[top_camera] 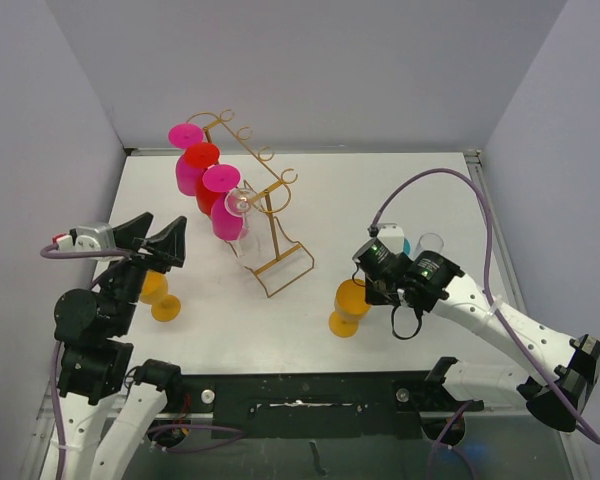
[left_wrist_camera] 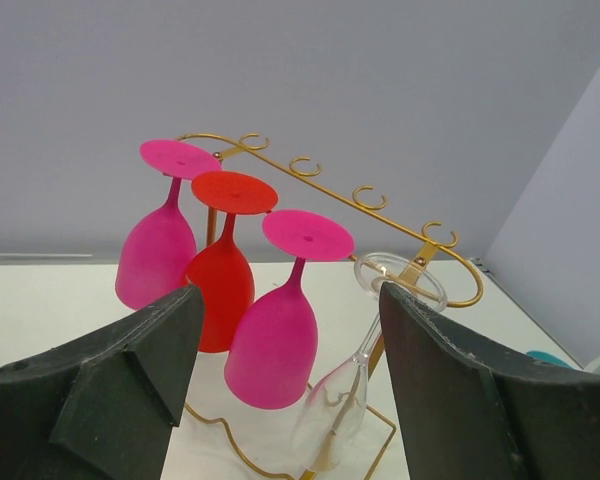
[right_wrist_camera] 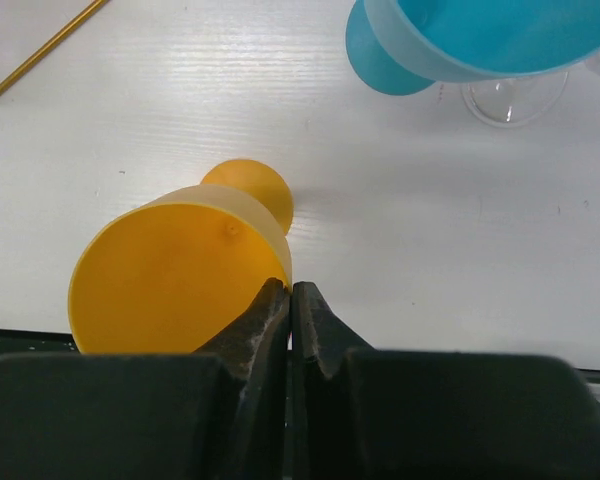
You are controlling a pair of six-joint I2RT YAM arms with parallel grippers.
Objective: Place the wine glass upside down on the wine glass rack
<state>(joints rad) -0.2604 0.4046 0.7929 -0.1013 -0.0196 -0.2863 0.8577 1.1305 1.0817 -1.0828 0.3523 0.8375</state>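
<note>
Right wrist: frosted, round-footed orange wine glass, perhaps plastic.

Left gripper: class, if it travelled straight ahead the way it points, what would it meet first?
Probably the nearest pink glass hanging upside down on the wine glass rack, centred between the open fingers of the left gripper; depth is unclear.

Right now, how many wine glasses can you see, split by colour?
pink glass: 2
red glass: 1
clear glass: 2
orange glass: 2
blue glass: 1
Total: 8
</note>
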